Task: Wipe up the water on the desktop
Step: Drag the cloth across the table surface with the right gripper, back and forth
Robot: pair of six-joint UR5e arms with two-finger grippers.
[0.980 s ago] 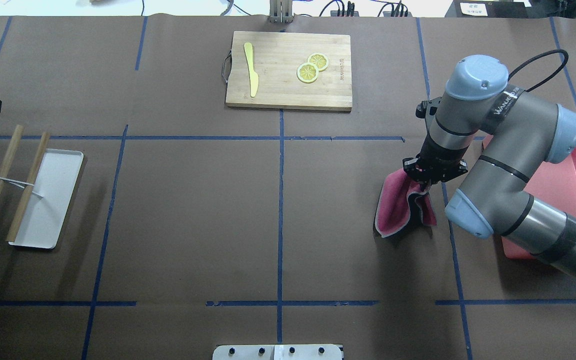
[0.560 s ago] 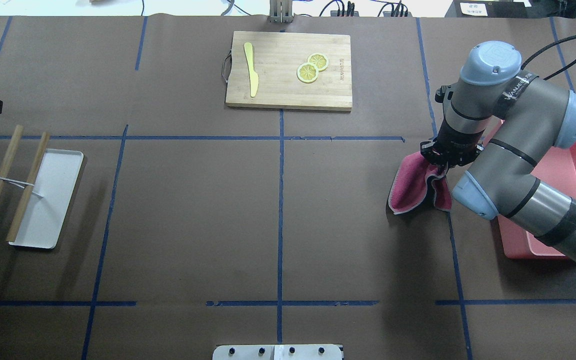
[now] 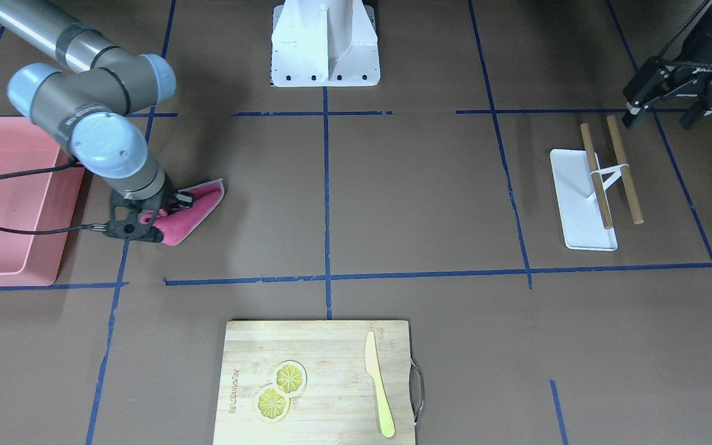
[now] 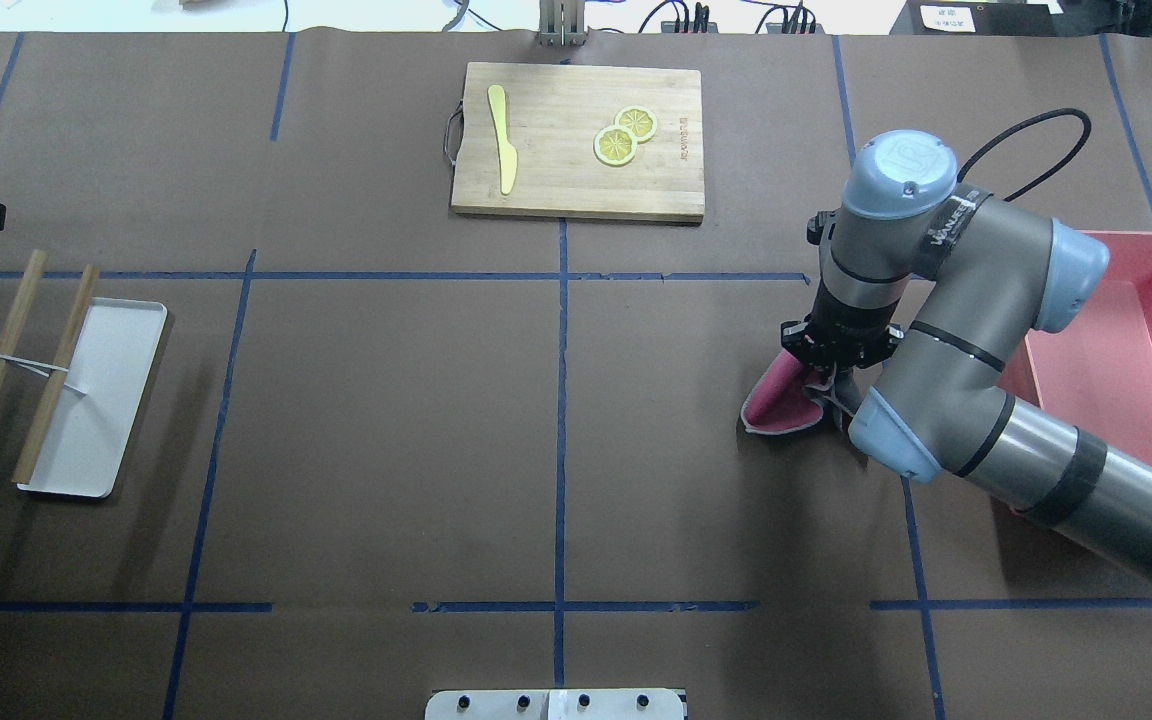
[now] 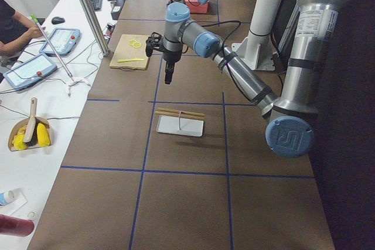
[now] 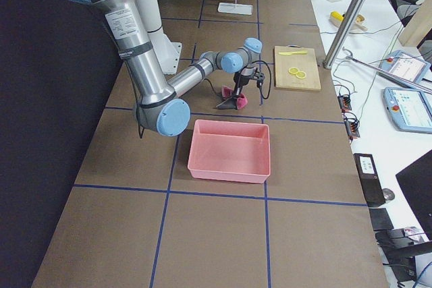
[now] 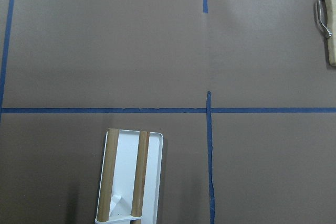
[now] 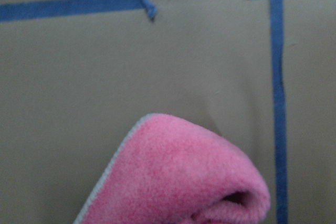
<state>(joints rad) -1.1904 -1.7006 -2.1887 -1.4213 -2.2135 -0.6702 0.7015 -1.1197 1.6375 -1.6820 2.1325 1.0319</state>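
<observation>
Desktop [image 4: 386,400] stretches leftward in the overhead frame from the pink cloth [image 4: 776,405], which rests on it at centre right and trails down-left from the right gripper [image 4: 831,375] clamped on its edge; the left gripper [image 3: 665,114], spread and empty, hangs well apart.

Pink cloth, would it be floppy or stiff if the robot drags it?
Probably floppy: the pink cloth folds over itself where the right gripper pinches it. Likely light, since it looks thin. Its fuzzy surface in the right wrist view suggests it would drag on the desktop, not slip.
</observation>
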